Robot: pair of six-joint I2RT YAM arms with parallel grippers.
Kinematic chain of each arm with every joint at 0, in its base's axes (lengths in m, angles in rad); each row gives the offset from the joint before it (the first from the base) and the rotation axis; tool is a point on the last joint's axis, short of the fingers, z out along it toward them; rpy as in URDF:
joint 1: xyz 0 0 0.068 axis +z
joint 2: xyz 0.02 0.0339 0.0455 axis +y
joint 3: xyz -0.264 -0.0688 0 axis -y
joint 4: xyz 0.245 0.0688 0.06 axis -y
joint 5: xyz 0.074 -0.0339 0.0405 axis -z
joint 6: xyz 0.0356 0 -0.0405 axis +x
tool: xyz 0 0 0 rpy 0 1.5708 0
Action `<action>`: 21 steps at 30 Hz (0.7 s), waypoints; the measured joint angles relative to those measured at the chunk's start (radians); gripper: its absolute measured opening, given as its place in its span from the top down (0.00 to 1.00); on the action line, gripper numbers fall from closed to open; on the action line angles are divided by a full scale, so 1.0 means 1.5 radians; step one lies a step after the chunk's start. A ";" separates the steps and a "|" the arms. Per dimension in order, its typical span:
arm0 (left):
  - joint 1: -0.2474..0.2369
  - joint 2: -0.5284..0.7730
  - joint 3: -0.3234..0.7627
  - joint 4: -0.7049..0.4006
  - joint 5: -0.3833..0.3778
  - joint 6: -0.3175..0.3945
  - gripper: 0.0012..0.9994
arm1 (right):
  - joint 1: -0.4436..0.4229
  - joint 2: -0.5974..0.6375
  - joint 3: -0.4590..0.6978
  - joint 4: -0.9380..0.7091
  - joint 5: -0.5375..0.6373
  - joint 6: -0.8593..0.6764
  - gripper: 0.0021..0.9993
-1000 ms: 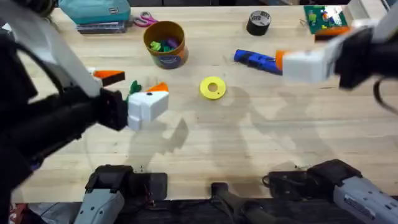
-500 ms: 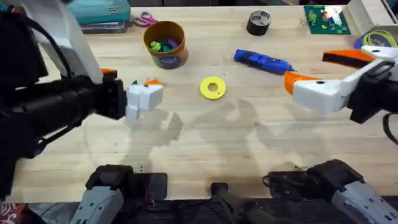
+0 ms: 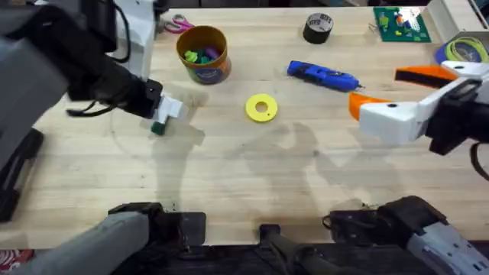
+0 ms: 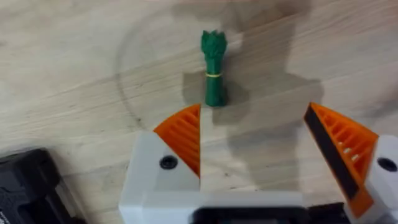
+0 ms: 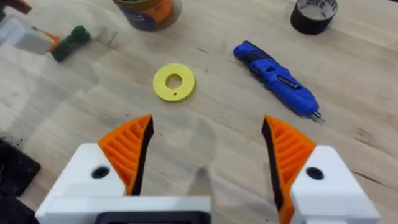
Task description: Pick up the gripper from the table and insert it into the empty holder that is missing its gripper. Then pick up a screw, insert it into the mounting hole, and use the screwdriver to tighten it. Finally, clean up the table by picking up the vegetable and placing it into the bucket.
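Note:
The green frilly vegetable (image 4: 214,68) lies flat on the table (image 3: 252,176), just beyond my left gripper's (image 4: 255,143) orange fingertips and nearer one of them. That gripper is open and holds nothing. From overhead, the left gripper (image 3: 163,116) hovers at the vegetable (image 3: 158,127), left of the ochre bucket (image 3: 203,53). My right gripper (image 3: 388,89) is open and empty at the right side, near the blue screwdriver (image 3: 321,75). In the right wrist view the screwdriver (image 5: 277,78) lies ahead of the right gripper (image 5: 208,149). The loose gripper part, the holder and a screw are out of view.
A yellow ring (image 3: 261,108) lies mid-table. At the far edge sit a black tape roll (image 3: 318,27), pink scissors (image 3: 177,23), a green board (image 3: 399,21) and a coil of cable (image 3: 464,50). The bucket holds colourful bits.
My left arm swung up and away toward the far left, and its gripper now hangs at the vegetable. The right gripper came nearer and rightward, then held still.

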 joint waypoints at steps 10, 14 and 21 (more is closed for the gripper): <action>0.039 0.193 0.000 0.066 -0.016 0.034 0.01 | 0.000 0.000 0.000 -0.007 0.000 0.000 0.00; 0.058 0.234 0.000 0.093 -0.016 0.037 0.01 | 0.000 0.000 0.000 -0.007 0.000 0.000 0.00; 0.081 0.278 0.002 0.107 -0.003 0.039 0.63 | 0.000 0.000 0.000 -0.007 0.000 0.000 0.00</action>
